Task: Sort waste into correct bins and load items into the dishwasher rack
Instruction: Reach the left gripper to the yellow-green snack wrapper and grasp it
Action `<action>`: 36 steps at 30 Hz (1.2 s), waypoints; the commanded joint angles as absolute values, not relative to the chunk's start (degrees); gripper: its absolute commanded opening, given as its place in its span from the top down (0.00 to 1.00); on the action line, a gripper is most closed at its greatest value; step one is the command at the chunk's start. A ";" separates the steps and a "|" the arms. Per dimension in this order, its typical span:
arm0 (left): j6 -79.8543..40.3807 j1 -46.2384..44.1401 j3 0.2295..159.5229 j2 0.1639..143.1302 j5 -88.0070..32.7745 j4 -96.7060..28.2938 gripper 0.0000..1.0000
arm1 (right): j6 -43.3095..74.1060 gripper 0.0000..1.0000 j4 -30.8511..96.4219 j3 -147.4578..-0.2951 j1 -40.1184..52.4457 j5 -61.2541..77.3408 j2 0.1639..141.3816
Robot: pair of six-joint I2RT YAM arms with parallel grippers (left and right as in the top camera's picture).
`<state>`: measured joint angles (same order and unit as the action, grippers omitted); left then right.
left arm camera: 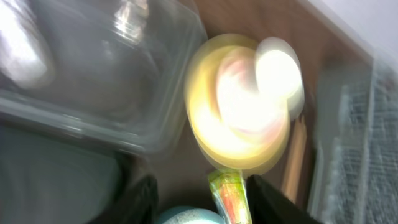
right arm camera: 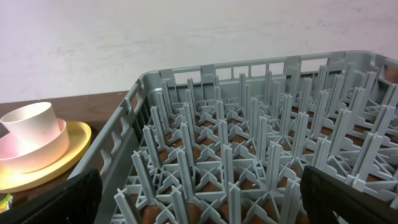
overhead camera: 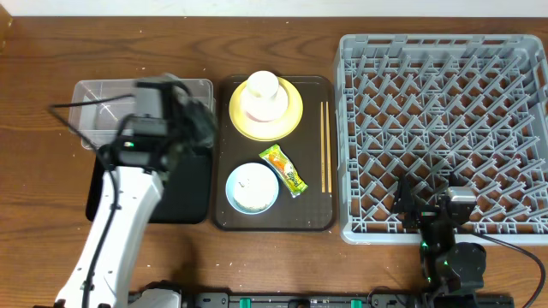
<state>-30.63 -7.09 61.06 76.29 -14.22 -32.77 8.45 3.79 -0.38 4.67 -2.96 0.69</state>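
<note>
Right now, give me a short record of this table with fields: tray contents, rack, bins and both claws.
base: dark-brown serving tray, centre
stack: yellow plate bearing pinkish-white bowl, white cup inside
front: light-blue bowl holding white bits
waste: snack wrapper right of that bowl
utensils: chopsticks along tray's right side
loading: grey dishwasher rack, nothing loaded
bins: clear tub behind black bin
left claw: open, over the bins, blurred
right claw: open, at rack's near edge
</note>
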 commanded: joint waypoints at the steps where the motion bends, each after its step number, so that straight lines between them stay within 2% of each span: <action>1: -30.70 -13.67 61.67 76.69 -18.79 -38.54 0.55 | 7.62 0.01 4.03 -0.32 4.29 -2.94 0.38; 4: -30.68 -20.03 60.64 77.58 -18.35 -42.63 0.61 | 7.62 0.01 4.03 -0.32 4.29 -2.94 0.38; 7: -30.70 -26.13 59.31 78.54 -16.91 -43.70 0.61 | 7.62 0.01 4.03 -0.32 4.29 -2.94 0.38; 11: -30.70 -33.47 59.13 80.31 -9.02 -44.97 0.61 | 7.62 0.01 4.03 -0.32 4.29 -2.94 0.38; 17: -30.72 -40.82 59.13 83.48 -0.47 -44.71 0.61 | 7.62 0.01 4.03 -0.32 4.29 -2.94 0.38; 22: -30.72 -43.59 59.13 87.64 6.85 -44.12 0.61 | 7.62 0.01 4.03 -0.32 4.29 -2.94 0.38; 36: -30.48 -43.75 59.13 96.25 7.16 -41.08 0.61 | 7.62 0.01 4.03 -0.32 4.29 -2.94 0.38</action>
